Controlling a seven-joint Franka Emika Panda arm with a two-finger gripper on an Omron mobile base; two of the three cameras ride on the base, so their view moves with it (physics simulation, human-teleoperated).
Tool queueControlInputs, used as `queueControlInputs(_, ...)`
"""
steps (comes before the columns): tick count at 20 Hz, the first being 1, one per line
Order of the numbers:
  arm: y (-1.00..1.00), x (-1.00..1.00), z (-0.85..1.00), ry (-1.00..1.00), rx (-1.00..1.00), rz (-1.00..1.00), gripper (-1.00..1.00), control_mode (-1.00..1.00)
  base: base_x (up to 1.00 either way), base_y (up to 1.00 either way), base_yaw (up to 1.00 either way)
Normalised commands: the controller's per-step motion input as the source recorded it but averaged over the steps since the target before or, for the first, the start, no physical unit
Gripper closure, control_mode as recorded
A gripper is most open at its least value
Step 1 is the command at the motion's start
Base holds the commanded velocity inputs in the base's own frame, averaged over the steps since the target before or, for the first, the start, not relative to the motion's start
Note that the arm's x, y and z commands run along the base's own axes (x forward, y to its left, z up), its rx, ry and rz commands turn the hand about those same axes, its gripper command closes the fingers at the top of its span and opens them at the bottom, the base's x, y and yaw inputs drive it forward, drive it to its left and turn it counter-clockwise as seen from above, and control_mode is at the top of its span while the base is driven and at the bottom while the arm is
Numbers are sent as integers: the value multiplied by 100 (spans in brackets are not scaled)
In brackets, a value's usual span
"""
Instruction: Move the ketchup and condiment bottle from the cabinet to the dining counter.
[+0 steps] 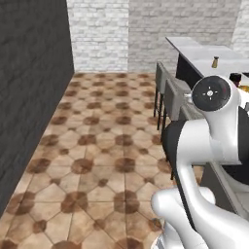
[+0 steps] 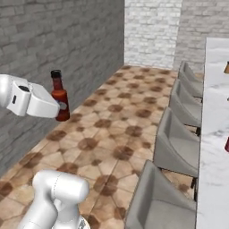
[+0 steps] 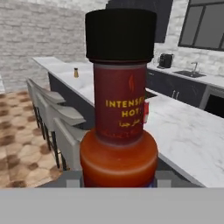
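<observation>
Condiment bottle (image 2: 60, 96): upright, cap up, long axis vertical (label reads "hot"), clamped low in jaws, above floor (image 2: 112, 134); dining counter (image 3: 183, 131) beyond.

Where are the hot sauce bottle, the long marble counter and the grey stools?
condiment bottle (image 3: 119, 109): hand view, on its label.
dining counter (image 2: 214, 147): right base view, on bare marble top.
grey stools (image 2: 176, 145): right base view, on one stool's backrest.
</observation>
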Motion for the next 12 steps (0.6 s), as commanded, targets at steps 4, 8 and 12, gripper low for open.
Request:
queueControlInputs(4,0,0,0,0,0,0,100,100,79,15,-22)
queueControlInputs(8,0,0,0,0,0,0,100,100,61,21,-41)
queueControlInputs(12,0,0,0,0,0,0,100,100,50,25,-53)
